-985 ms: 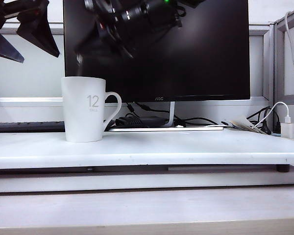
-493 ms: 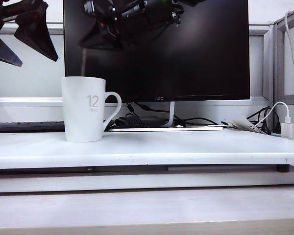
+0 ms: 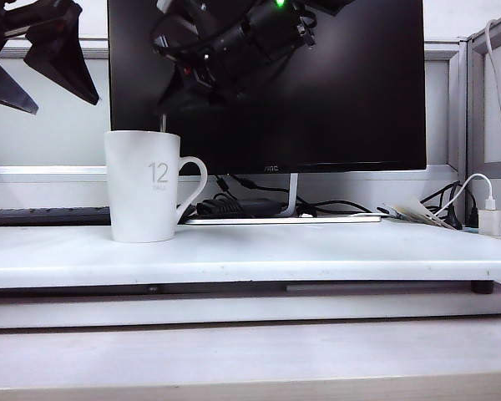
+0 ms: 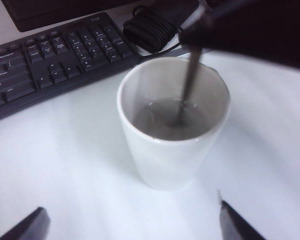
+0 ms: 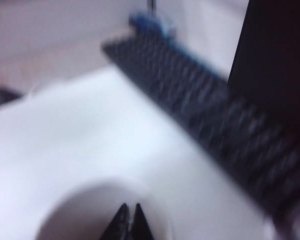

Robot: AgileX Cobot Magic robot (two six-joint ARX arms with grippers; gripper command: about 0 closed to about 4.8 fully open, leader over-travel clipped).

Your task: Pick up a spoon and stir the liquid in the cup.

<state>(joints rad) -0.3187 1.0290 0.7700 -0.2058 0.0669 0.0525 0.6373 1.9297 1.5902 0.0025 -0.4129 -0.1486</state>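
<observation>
The cup (image 3: pixel 143 186) stands upright on the left part of the white worktop (image 3: pixel 317 251), its loop handle turned to the right and the grey "12" facing the near side. The right gripper (image 5: pixel 130 220) reaches across from the right and hangs directly above the cup's mouth, its fingers pressed together on the spoon (image 4: pixel 185 85), whose slim handle drops steeply into the cup and dips into the liquid (image 4: pixel 165 122); the bowl is under the surface and cannot be made out. The right wrist view is blurred. The left gripper (image 3: pixel 33 58) hovers high at the far left, apart from the cup, with its fingers (image 4: pixel 27 227) spread wide and empty. A black keyboard (image 4: pixel 50 55) lies behind the cup, below a dark monitor (image 3: pixel 351 83).
</observation>
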